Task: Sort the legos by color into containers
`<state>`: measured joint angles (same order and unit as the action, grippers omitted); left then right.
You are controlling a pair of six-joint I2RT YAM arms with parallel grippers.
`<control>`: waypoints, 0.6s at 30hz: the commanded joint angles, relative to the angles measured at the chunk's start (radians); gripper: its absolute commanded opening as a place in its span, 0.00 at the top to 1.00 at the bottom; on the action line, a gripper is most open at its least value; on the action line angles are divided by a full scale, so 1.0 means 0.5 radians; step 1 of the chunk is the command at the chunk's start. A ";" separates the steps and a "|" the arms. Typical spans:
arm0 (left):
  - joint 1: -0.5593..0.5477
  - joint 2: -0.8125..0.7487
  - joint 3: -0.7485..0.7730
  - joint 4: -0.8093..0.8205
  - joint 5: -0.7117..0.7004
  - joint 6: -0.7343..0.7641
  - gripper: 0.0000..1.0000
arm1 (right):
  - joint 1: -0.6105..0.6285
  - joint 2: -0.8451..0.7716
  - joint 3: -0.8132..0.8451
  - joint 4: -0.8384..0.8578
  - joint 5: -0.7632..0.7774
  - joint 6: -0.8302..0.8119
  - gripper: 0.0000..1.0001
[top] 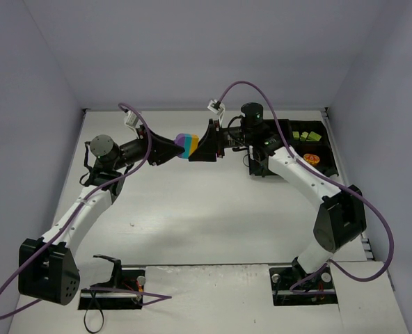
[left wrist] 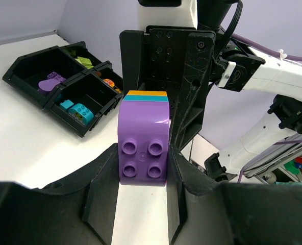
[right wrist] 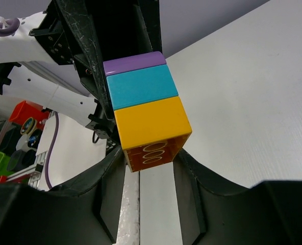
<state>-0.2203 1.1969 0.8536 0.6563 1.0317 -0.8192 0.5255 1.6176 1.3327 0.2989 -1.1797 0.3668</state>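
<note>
A stack of three joined legos, purple, cyan and orange, hangs in mid-air above the table's back middle. My left gripper is shut on the purple brick, whose studs face the left wrist camera; its jaws press both sides. My right gripper is shut on the orange brick from the opposite end, with the cyan brick and the purple brick beyond it. The black four-compartment tray stands at the back right.
In the left wrist view the tray holds a purple lego, cyan legos, a green lego and an orange lego, each colour in its own compartment. Purple cables loop over both arms.
</note>
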 commanded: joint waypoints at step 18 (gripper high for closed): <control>0.002 -0.019 0.115 0.022 0.112 0.095 1.00 | -0.195 -0.293 -0.367 0.178 -0.089 -0.086 1.00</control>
<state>-0.2333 1.2064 0.8536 0.5797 1.0733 -0.7853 0.4664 1.5356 1.1675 0.3382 -1.2011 0.3546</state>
